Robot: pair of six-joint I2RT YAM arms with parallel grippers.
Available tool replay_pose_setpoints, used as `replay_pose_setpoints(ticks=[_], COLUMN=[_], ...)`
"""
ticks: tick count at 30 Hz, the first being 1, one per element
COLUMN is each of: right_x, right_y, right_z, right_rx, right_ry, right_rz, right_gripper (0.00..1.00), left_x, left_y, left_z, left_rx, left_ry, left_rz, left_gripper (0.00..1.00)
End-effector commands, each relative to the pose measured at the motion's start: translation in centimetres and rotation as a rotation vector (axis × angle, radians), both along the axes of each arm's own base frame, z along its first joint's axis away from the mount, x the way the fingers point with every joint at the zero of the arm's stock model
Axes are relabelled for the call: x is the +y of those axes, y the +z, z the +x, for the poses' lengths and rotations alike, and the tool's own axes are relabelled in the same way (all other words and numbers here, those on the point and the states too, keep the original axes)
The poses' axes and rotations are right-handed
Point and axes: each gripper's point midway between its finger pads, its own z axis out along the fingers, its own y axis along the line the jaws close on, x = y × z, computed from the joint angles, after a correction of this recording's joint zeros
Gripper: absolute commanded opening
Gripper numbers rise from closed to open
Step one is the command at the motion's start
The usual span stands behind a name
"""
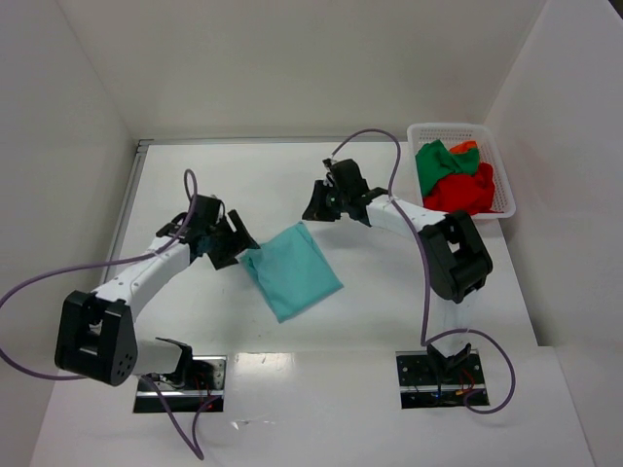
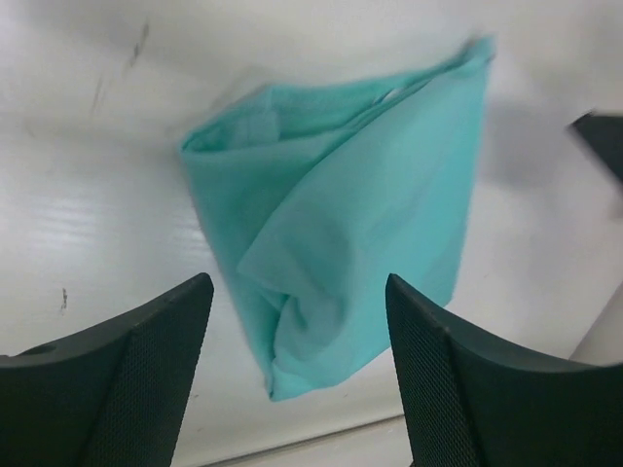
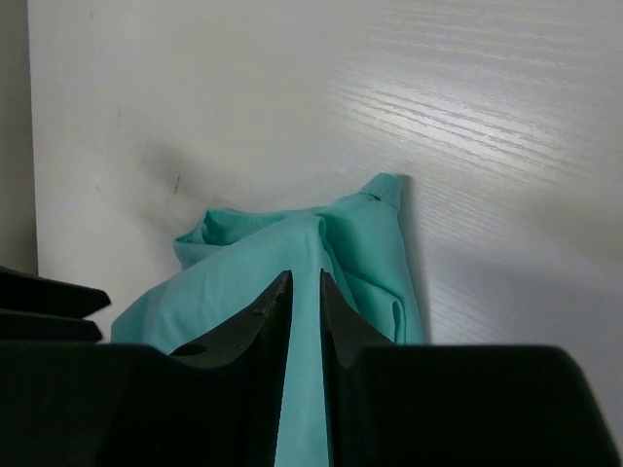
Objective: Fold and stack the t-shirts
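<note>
A teal t-shirt (image 1: 292,270), folded into a small rough square, lies flat on the white table (image 1: 224,175) between the two arms. My left gripper (image 1: 237,245) is just off its left corner, jaws wide open with nothing between them. In the left wrist view the teal t-shirt (image 2: 360,175) lies beyond the left gripper (image 2: 297,287). My right gripper (image 1: 319,202) hovers near the far corner. In the right wrist view the right gripper (image 3: 306,277) has only a narrow slit between its fingers, and the teal t-shirt (image 3: 243,263) shows through it, lying below rather than pinched.
A white lattice basket (image 1: 448,128) stands at the back right against the wall. It holds a crumpled dark green t-shirt (image 1: 438,161), a red one (image 1: 462,190) and a bit of an orange one (image 1: 465,148). White walls close in the table on three sides.
</note>
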Motion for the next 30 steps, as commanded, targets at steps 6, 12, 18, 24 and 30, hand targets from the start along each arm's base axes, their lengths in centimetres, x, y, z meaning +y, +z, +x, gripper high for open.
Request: replay_pose_setpoints(ticks=[6, 12, 18, 24, 30], right_x=[1.0, 3.0, 5.2, 5.7, 5.8], right_y=[3.9, 3.4, 1.5, -1.3, -3.8], right_z=[-1.8, -3.8, -4.5, -3.8, -2.8], right_rx=[-0.07, -0.036, -0.009, 0.041, 0.064], right_ry=[0.092, 0.162, 0.207, 0.204, 0.181], right_rz=[0.092, 0.144, 0.131, 0.103, 0.056], right_gripper=[0.2, 0.15, 0.12, 0.11, 0.1], left_x=[1.1, -2.0, -6.0, -6.1, -5.1], left_y=[7.1, 8.8, 9.3, 5.4, -0.3], left_z=[3.4, 2.1, 0.8, 0.5, 0.2], left_rx=[-0.228, -0.287, -0.289, -0.173, -0.004], left_ry=[0.005, -0.116, -0.289, -0.301, -0.259], left_rz=[0.004, -0.176, -0.278, -0.241, -0.167], left_gripper=[0.7, 0.16, 0.0, 0.0, 0.0])
